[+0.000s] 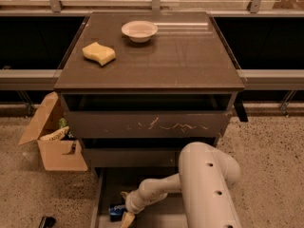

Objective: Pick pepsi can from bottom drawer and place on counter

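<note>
Down in the dark grey-brown bottom drawer [164, 212], your cream gripper [128, 218] sits beside the small blue pepsi can [116, 210]; it is still wide open; you cannot tell if it is closing. Likely grasping: secure it, then lift to the glossy brown counter [166, 61].

My gripper [127, 218] in bottom drawer [105, 194], below counter [166, 65] front edge just left of centre, clipped by frame; half hides pepsi can [115, 211].
</note>
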Robot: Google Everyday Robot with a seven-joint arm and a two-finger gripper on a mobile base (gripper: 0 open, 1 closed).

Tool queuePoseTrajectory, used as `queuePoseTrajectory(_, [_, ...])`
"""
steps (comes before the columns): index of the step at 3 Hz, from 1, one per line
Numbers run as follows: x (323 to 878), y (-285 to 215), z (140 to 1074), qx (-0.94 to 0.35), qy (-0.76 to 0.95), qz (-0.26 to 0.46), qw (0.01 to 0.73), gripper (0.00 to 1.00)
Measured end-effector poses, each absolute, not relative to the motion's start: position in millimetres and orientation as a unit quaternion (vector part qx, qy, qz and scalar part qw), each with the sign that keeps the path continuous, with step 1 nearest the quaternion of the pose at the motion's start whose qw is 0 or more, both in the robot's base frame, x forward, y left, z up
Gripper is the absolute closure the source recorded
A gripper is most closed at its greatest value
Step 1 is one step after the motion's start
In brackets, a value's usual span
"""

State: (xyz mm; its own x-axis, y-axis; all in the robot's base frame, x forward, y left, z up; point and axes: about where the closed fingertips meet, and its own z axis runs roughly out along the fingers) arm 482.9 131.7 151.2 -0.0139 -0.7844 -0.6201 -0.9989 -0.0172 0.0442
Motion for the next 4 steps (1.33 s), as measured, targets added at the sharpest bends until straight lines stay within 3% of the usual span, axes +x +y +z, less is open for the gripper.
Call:
queuePoseTrajectory(3, [480.5,141.8,128.6,-0.668,0.667,0.253,0.211,0.85])
queuePoseTrajectory(4, [480.7,125.4,151.7,-0.669,0.657,0.266,0.225,1.00])
